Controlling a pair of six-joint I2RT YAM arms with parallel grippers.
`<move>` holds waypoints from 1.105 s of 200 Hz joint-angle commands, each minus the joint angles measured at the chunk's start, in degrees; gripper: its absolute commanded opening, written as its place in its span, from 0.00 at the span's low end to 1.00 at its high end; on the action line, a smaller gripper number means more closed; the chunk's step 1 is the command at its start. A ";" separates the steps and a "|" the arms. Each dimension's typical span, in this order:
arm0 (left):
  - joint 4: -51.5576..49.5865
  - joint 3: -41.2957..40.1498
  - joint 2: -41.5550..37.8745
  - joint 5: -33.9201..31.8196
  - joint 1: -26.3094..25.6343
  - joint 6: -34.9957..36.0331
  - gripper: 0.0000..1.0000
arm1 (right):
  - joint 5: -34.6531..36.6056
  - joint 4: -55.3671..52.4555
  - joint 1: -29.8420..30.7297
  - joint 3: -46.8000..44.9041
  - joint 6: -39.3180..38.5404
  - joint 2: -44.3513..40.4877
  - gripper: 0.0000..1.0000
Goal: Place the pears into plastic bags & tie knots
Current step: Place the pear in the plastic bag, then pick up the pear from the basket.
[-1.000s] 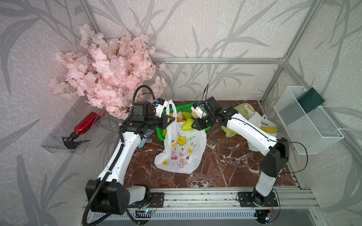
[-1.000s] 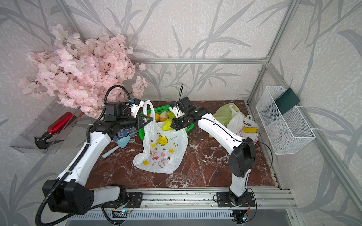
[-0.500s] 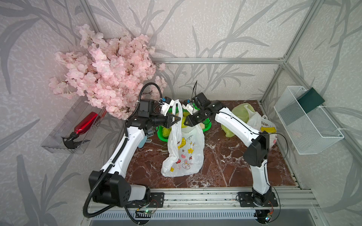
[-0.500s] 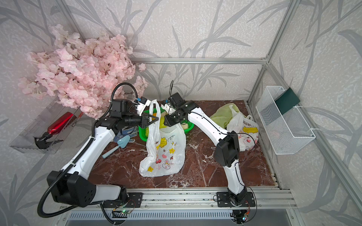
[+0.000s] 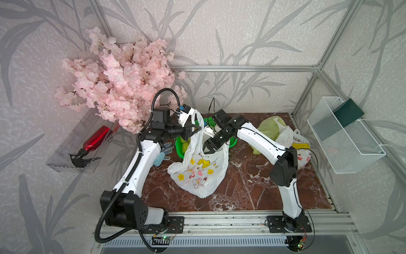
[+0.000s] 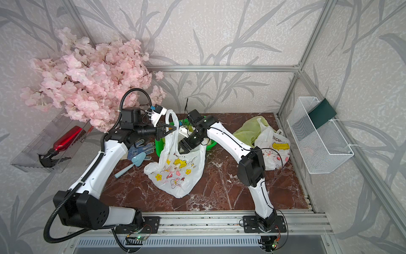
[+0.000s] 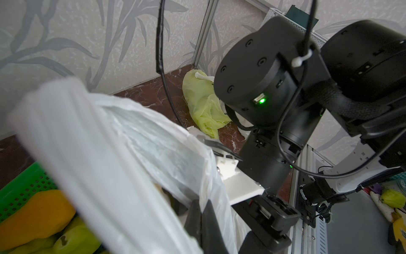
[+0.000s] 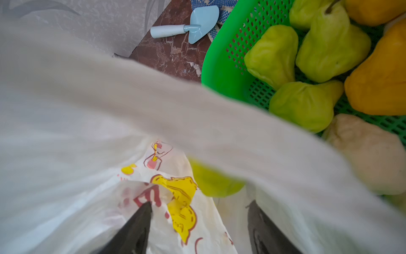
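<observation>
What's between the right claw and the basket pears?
Right wrist view: the printed bag's white rim stretches between the right claw and the pears.

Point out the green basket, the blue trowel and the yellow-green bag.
green basket (image 8: 222,66), right wrist view, on its bare side wall.
blue trowel (image 8: 186,27), right wrist view, where the handle meets the blade.
yellow-green bag (image 7: 202,103), left wrist view, on its crumpled middle.

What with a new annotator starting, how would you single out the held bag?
On the marble tabletop, look beside the green mesh basket. That white cartoon-print bag hangs by a handle from the left gripper; the other white bag and yellow-green bag lie unheld.
</observation>
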 commanded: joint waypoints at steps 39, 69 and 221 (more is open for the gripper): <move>-4.75 -5.66 -7.43 -17.73 2.74 -5.03 0.00 | 0.51 7.37 -3.05 3.96 10.65 -9.73 0.70; -11.12 -6.33 -12.83 -28.65 4.72 -5.59 0.00 | 11.77 21.66 -7.27 -7.73 21.61 -15.76 0.64; -2.75 -7.56 -21.31 -22.64 5.74 -10.26 0.00 | 45.35 -5.47 -3.56 6.76 17.25 14.21 0.77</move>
